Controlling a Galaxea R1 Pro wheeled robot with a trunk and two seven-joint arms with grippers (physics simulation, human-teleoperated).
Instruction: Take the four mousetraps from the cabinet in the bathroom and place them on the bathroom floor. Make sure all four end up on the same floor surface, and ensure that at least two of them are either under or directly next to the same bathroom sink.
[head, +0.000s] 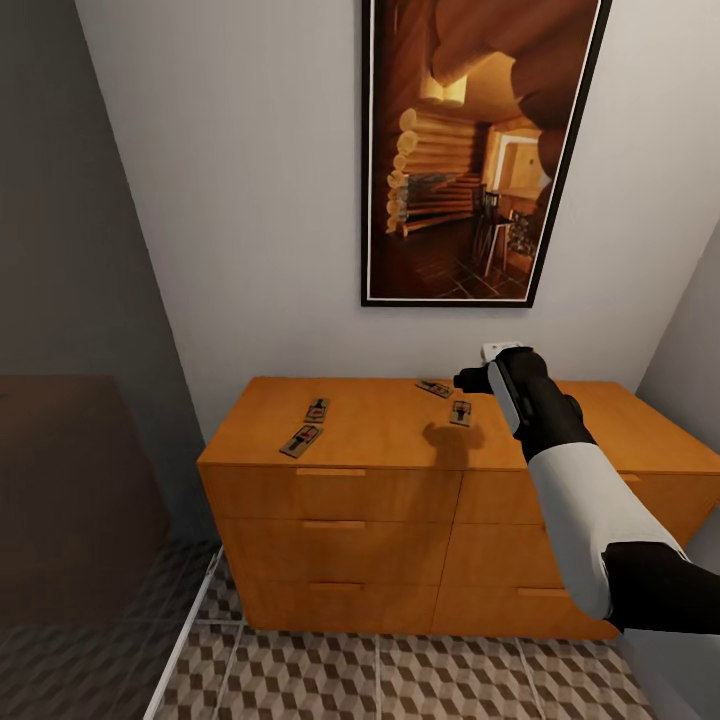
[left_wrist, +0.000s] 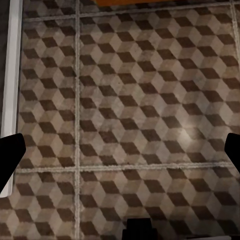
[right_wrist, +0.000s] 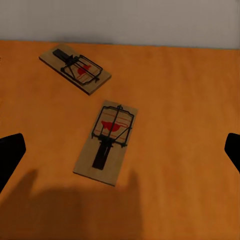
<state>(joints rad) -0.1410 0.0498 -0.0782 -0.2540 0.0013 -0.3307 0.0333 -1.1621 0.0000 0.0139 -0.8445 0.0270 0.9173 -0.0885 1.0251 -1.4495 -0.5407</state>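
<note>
Four mousetraps lie on top of the orange-brown cabinet (head: 350, 500): two at its left, one (head: 317, 410) behind the other (head: 301, 440), and two near the middle (head: 435, 388) (head: 460, 413). My right gripper (head: 468, 380) hovers just above the middle pair, open and holding nothing. In the right wrist view the nearer mousetrap (right_wrist: 107, 141) lies between the spread fingertips (right_wrist: 10, 156), with the other one (right_wrist: 75, 69) farther off toward the wall. My left gripper (left_wrist: 120, 155) is open over the cube-patterned bathroom floor (left_wrist: 130, 100). The sink is out of view.
A large framed picture (head: 470, 150) hangs on the wall above the cabinet. A white strip (head: 185, 630) runs along the floor at the left, with a dark panel (head: 70, 490) beyond it. Patterned floor (head: 400, 680) stretches in front of the drawers.
</note>
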